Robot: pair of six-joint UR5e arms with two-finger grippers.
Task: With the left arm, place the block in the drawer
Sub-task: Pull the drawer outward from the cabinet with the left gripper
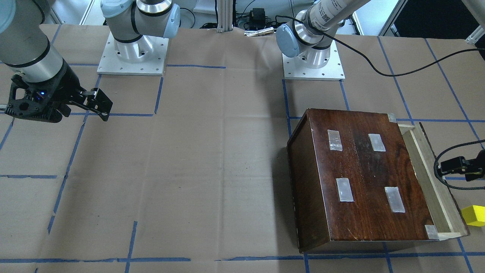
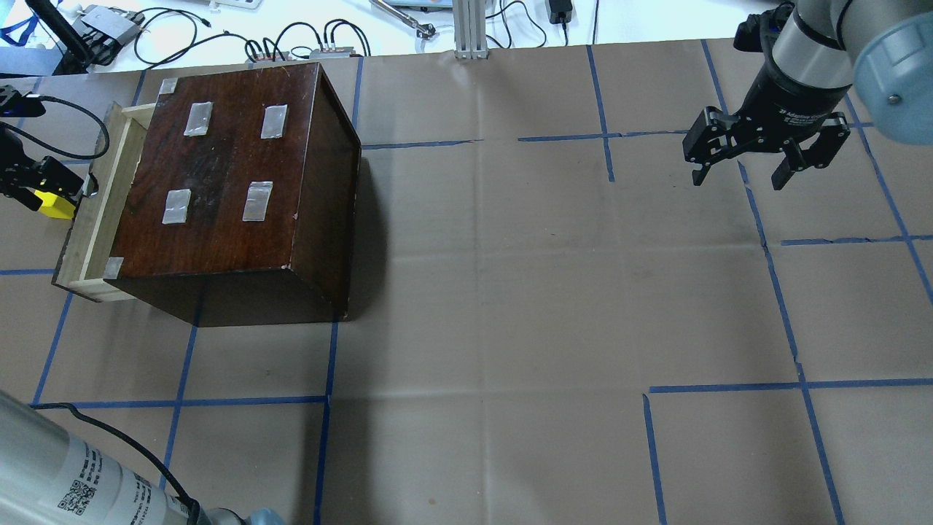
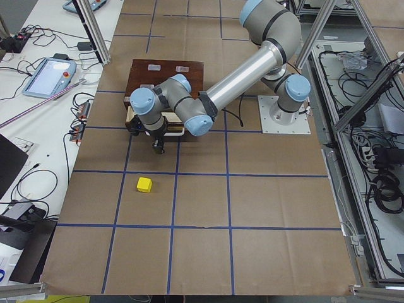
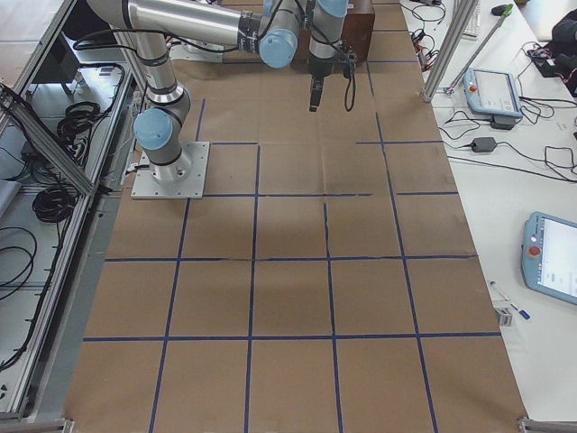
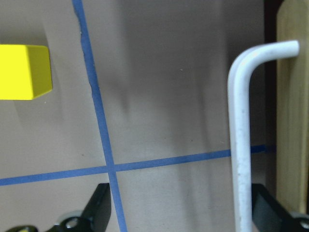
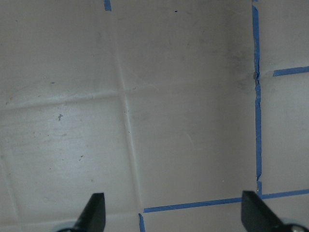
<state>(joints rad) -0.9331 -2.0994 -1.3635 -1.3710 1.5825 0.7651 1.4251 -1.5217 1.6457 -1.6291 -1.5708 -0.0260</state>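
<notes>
The cabinet (image 2: 219, 168) stands at the far left of the table (image 2: 510, 292), with four pale tape patches (image 2: 257, 201) on its dark top. Its drawer (image 1: 439, 204) is slid partway out to the left, so a narrow strip of pale wood shows beside the top. The left arm (image 3: 240, 82) reaches across to that side and holds the left gripper (image 5: 183, 215) low in front of the drawer. Its jaws are spread wide and grip nothing. In the wrist view the white handle (image 5: 240, 145) runs upright in the gap between the fingers (image 5: 100, 205), just inside the one on the drawer side. Whether handle and finger touch cannot be told. The block (image 1: 473, 215) lies on the brown paper to the left of the drawer front. It is near the drawer and the gripper but touches neither, and it is outside the drawer. The right gripper (image 2: 738, 175) hangs over the far right of the table, well apart from the cabinet. Its jaws are also wide open and empty, with only paper and blue tape lines (image 6: 256, 121) under them.
</notes>
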